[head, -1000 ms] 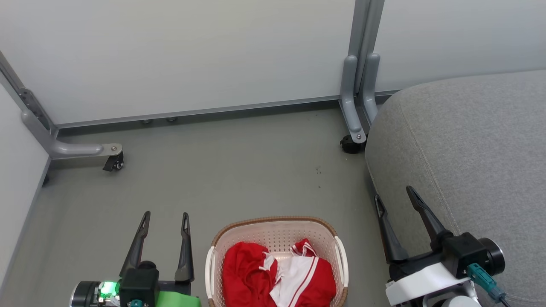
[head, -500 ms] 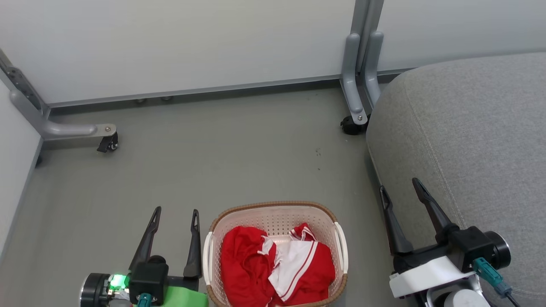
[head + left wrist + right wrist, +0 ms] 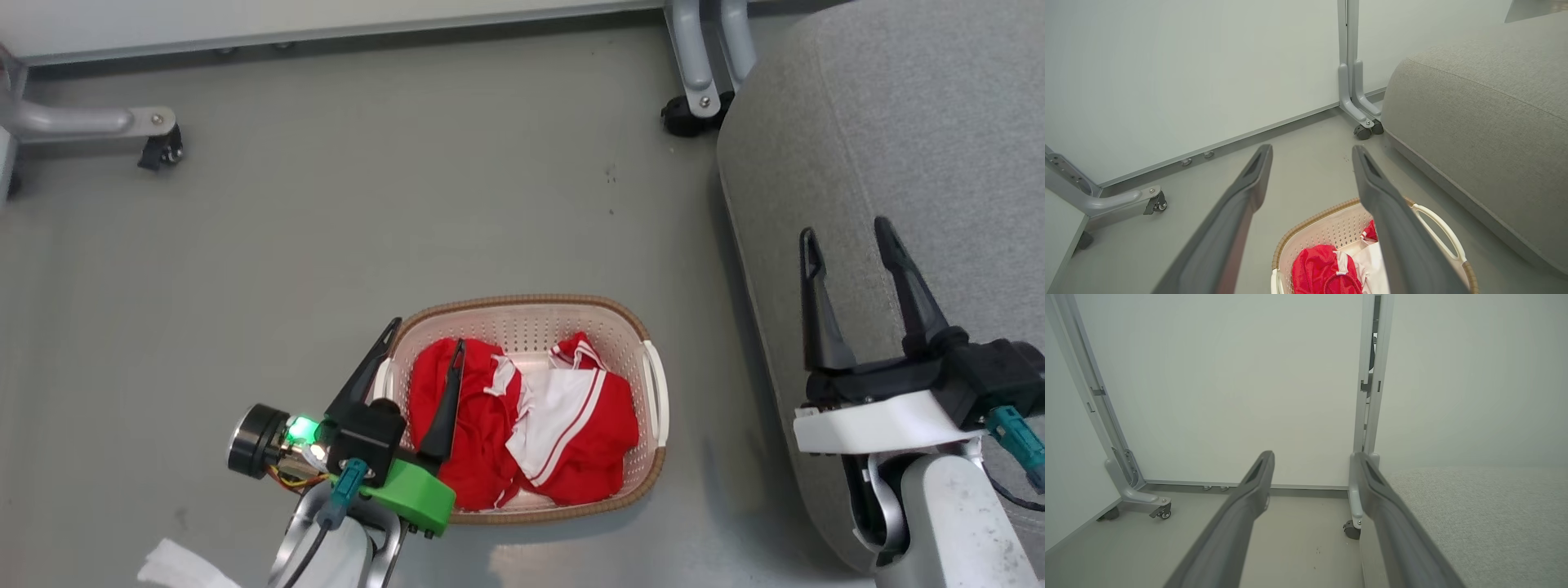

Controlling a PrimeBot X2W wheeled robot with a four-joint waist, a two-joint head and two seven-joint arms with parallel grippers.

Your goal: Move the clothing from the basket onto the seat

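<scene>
The left tool (image 3: 429, 333) hangs spread and empty above the left end of the basket (image 3: 522, 300). One of its fingers is over the left rim and the other over the red clothing (image 3: 482, 425) heaped inside. The basket's long axis runs crosswise to that tool's fingers, toward the seat (image 3: 939, 122) on its right. A strip of bare floor (image 3: 326, 204) separates the basket's handle from the cushion edge. Ahead of the tool the floor lies open up to a castor (image 3: 159, 151). The right tool (image 3: 844, 227), fingers apart and holding nothing, is over the seat's edge.

Gripper (image 3: 1313, 457) fingers apart, seat (image 3: 1474, 514) alongside
</scene>
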